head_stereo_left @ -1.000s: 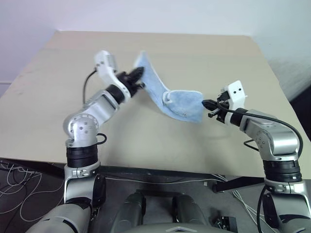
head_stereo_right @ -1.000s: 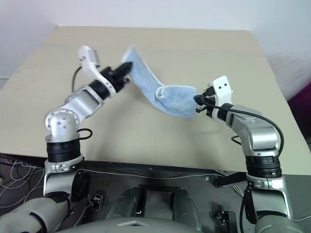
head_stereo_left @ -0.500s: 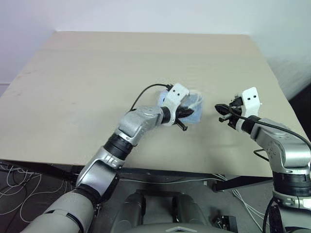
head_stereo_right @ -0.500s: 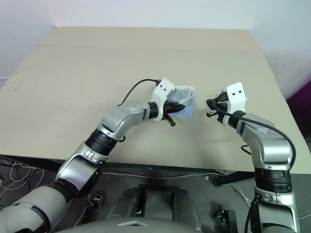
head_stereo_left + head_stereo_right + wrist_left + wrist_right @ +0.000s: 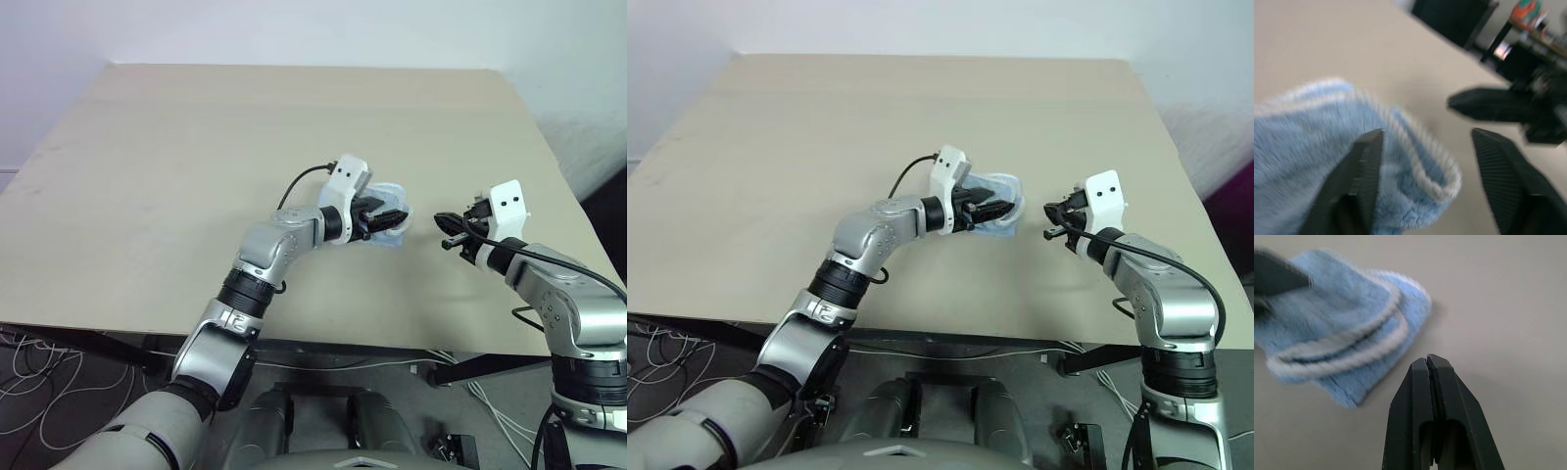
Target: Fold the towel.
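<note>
Left fingers: in the left wrist view we see our two black fingers (image 5: pixel 1364 181) standing apart, one over the blue cloth, the other over bare tabletop; neither clamps anything.
Left gripper: our left gripper (image 5: pixel 387 216) reaches across to the towel, its tips over the cloth's upper side. Whether they press on the cloth, we cannot tell.
Right fingers: in the right wrist view our two fingers (image 5: pixel 1420 391) lie flat together, nothing between them.
Right gripper: our right gripper (image 5: pixel 449 221) hangs just beside the towel on its right, apart from it, tips pointing toward the cloth.
Towel: the towel (image 5: pixel 1347 340) lies on the table, bunched and doubled over, its white stitched edging showing in stacked bands along the folded layers. It sits between our two grippers, toward the table's near right part.
Table: the table (image 5: pixel 196 137) is a pale beige top; we see wide bare surface to the left of the towel and beyond it.
Cable: a black cable (image 5: pixel 299 181) loops from our left wrist above the tabletop.
</note>
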{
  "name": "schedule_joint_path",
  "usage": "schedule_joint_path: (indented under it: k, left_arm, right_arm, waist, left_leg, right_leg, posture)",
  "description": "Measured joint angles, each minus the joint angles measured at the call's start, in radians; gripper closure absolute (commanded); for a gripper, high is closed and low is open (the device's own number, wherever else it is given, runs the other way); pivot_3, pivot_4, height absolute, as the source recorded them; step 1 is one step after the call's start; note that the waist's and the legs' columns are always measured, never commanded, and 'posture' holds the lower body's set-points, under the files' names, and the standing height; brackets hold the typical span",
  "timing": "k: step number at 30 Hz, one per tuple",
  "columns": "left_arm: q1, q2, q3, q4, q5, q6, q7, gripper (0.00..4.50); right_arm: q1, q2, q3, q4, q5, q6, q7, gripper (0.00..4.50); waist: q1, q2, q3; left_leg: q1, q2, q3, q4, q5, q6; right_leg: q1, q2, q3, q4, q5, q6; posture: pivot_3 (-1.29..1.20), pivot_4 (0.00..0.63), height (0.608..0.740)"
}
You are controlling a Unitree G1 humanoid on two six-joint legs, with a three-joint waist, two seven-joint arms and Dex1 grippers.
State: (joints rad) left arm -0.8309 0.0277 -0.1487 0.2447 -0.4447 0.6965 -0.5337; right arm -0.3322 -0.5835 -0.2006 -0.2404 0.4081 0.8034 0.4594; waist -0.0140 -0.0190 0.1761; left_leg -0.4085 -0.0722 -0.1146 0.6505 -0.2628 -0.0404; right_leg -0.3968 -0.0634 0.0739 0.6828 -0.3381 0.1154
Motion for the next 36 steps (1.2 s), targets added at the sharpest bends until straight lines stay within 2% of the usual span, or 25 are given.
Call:
schedule_joint_path:
  k: [1,2,5,8,12,17,21,26,32,36]
  left_arm:
    - [0.016,0.006,0.019,-0.031,-0.002,0.003,0.016,0.01]
    - [0.027,0.013,0.038,-0.051,-0.003,0.007,0.028,0.01]
    - [0.075,0.068,0.092,-0.119,0.013,-0.008,0.073,0.45]
    - [0.129,0.130,0.106,-0.144,0.081,-0.077,0.116,1.45]
    - [0.155,0.120,0.109,-0.111,0.112,-0.129,0.120,2.80]
    - [0.123,0.086,0.047,0.023,0.173,-0.223,0.072,4.46]
    - [0.065,0.060,-0.016,0.182,0.234,-0.308,0.014,4.46]
    - [0.036,0.045,-0.033,0.326,0.292,-0.365,0.014,4.46]
    - [0.032,0.048,-0.050,0.343,0.344,-0.397,0.011,4.46]
    - [0.079,0.032,0.013,0.293,0.299,-0.420,0.012,4.46]
  right_arm:
    - [-0.007,0.004,0.005,0.000,0.000,0.000,0.000,4.50]
    - [-0.011,0.009,0.008,0.000,0.001,-0.001,0.000,4.50]
    - [-0.024,0.042,0.031,-0.004,0.008,0.000,-0.003,4.50]
    - [-0.047,0.097,0.083,-0.008,0.002,-0.005,-0.015,4.50]
    - [-0.122,0.146,0.131,0.017,-0.010,-0.035,-0.023,4.50]
    - [-0.198,0.194,0.186,0.111,-0.045,-0.090,-0.018,4.50]
    - [-0.217,0.220,0.270,0.218,-0.099,-0.145,0.004,4.50]
    - [-0.217,0.230,0.291,0.328,-0.153,-0.202,0.004,4.50]
    - [-0.218,0.251,0.293,0.402,-0.198,-0.243,-0.009,4.50]
    - [-0.198,0.252,0.284,0.375,-0.196,-0.253,-0.009,4.50]
  waist:
    - [-0.001,0.000,0.000]
    - [-0.001,0.000,0.000]
    - [-0.003,0.000,0.000]
    - [-0.002,0.000,0.000]
    - [0.012,0.000,0.000]
    - [0.016,0.000,0.000]
    - [0.005,0.000,0.000]
    - [-0.006,0.000,0.000]
    - [-0.006,0.000,-0.001]
    - [-0.006,0.000,-0.001]
  left_leg:
    - [0.000,0.000,0.000,0.000,0.000,0.000]
    - [0.000,0.000,0.000,0.000,0.000,0.000]
    - [0.000,0.001,0.000,0.000,0.000,-0.001]
    - [0.000,0.001,0.000,0.000,0.001,-0.002]
    - [-0.001,-0.001,0.000,0.002,0.002,-0.003]
    - [-0.001,-0.001,0.000,0.002,0.002,-0.003]
    - [-0.001,-0.001,0.000,0.001,0.002,-0.003]
    - [-0.001,0.000,0.000,0.001,0.002,-0.002]
    - [0.001,0.000,0.000,0.001,0.001,-0.002]
    - [0.000,0.000,0.000,0.001,0.001,-0.002]
  right_leg:
    - [0.000,0.000,0.000,0.000,0.000,0.000]
    - [0.000,0.000,0.000,0.000,0.000,0.000]
    - [0.000,0.000,0.000,0.001,0.000,0.000]
    - [-0.001,0.000,0.000,0.001,0.000,0.000]
    - [0.000,-0.001,-0.001,0.000,0.000,0.000]
    - [0.000,0.000,-0.001,0.000,0.000,0.000]
    - [-0.001,0.000,-0.001,0.000,0.000,0.000]
    - [-0.002,0.000,-0.001,0.002,0.000,0.000]
    - [0.000,0.000,-0.001,0.003,0.000,0.000]
    - [-0.001,0.000,-0.001,0.003,0.000,0.000]
  posture:
    - [0.00,0.150,0.740]
    - [0.00,0.150,0.740]
    - [0.00,0.150,0.740]
    - [0.00,0.150,0.740]
    - [0.00,0.150,0.740]
    - [0.00,0.150,0.740]
    - [0.00,0.150,0.740]
    - [0.00,0.150,0.740]
    - [0.00,0.150,0.740]
    - [0.00,0.150,0.740]
